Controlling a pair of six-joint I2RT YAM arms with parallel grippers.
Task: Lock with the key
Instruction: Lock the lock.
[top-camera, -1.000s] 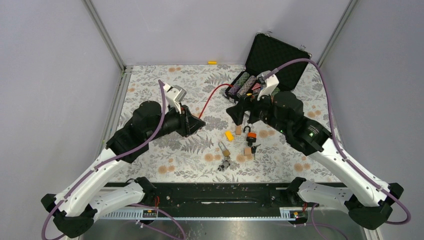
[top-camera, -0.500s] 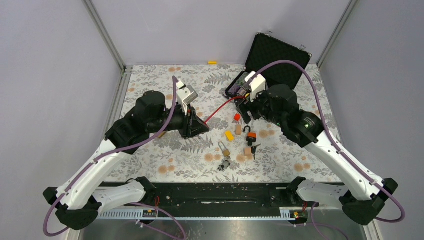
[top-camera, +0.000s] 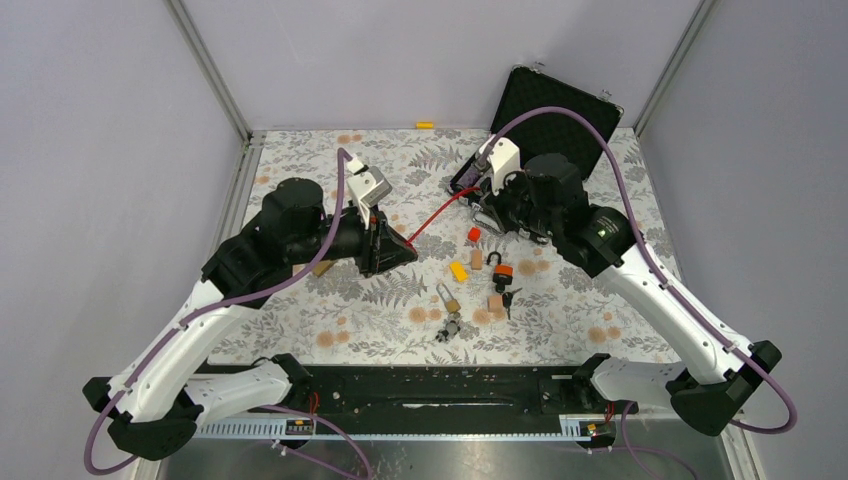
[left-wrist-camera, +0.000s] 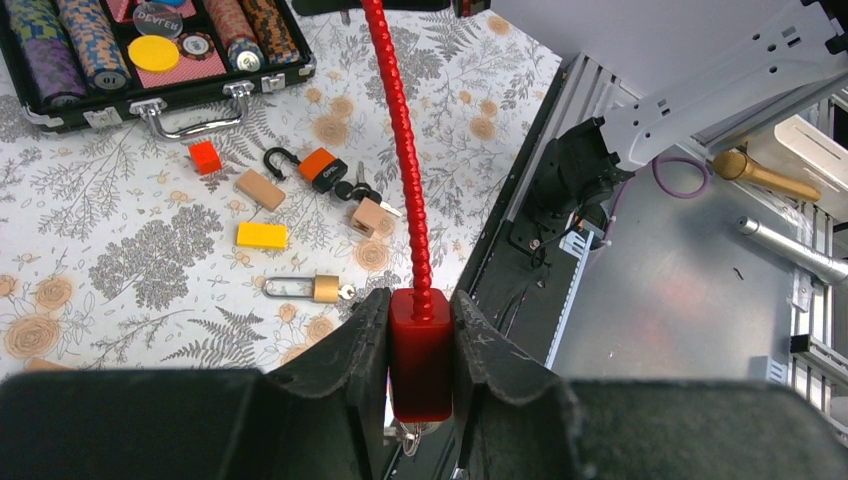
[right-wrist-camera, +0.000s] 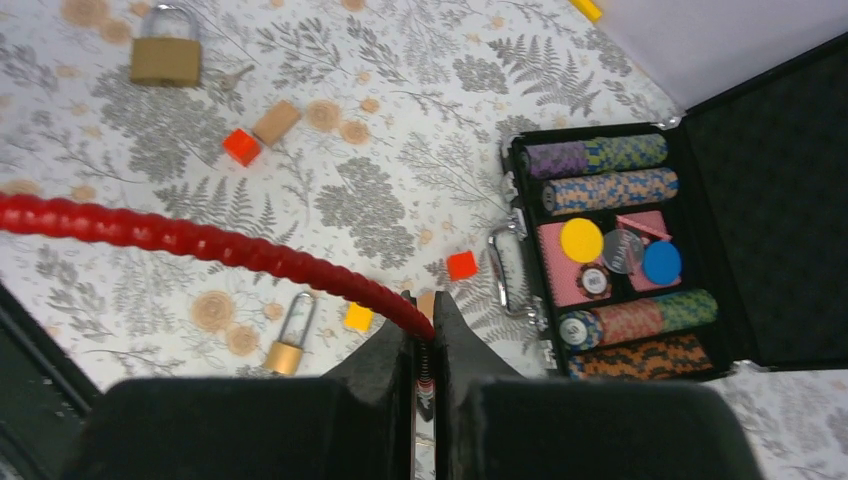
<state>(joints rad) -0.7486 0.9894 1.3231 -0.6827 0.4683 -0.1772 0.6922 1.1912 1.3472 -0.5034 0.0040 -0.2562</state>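
Left gripper (left-wrist-camera: 420, 305) clenched on red lock body (left-wrist-camera: 420, 365); right gripper (right-wrist-camera: 423, 320) pinching red cable (right-wrist-camera: 200, 240) (strung between both).

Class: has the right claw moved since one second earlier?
Yes. The right claw, gripping the red cable, has moved slightly away from the arm bases, now covering the chip tray of the black case.

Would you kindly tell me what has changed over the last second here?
The right gripper pulled back toward the open case, uncovering a red block, its jaws shut on the red cable. The left gripper, clamping the lock body, shifted slightly right. The brass padlock, orange padlock and yellow block stayed put.
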